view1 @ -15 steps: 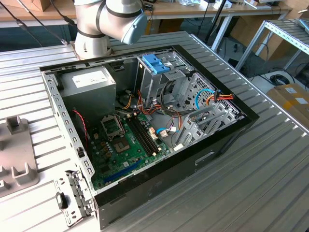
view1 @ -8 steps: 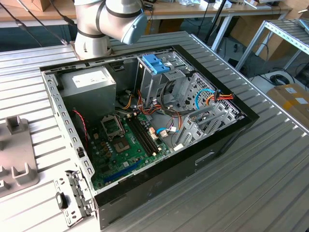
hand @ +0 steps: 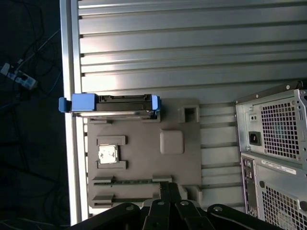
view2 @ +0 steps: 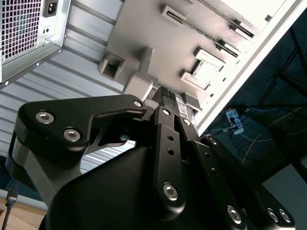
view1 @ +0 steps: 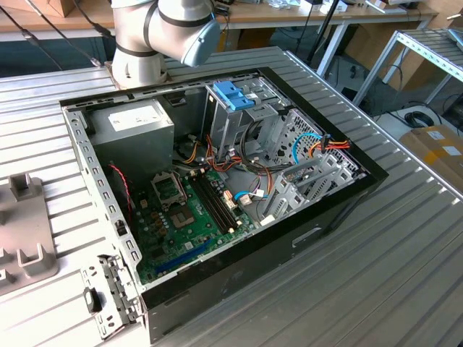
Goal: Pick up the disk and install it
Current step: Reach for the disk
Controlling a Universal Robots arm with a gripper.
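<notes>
The disk (hand: 111,104) stands on edge in a slot at one end of a grey holder tray (hand: 144,163). It is dark with a light-blue frame at both ends. My gripper (hand: 169,188) hangs over the opposite end of that tray, well apart from the disk. Its black fingertips are close together and I see nothing held between them. In the second wrist view the gripper (view2: 173,103) points down at the same tray (view2: 144,33).
An open computer case (view1: 217,181) lies on the ribbed metal table (view1: 376,275), with a metal drive cage and blue latch (view1: 235,94) inside. The tray (view1: 25,238) sits near the table edge (hand: 72,143). A small chip (hand: 108,154) rests in a tray pocket. The case's rear (hand: 273,158) is close by.
</notes>
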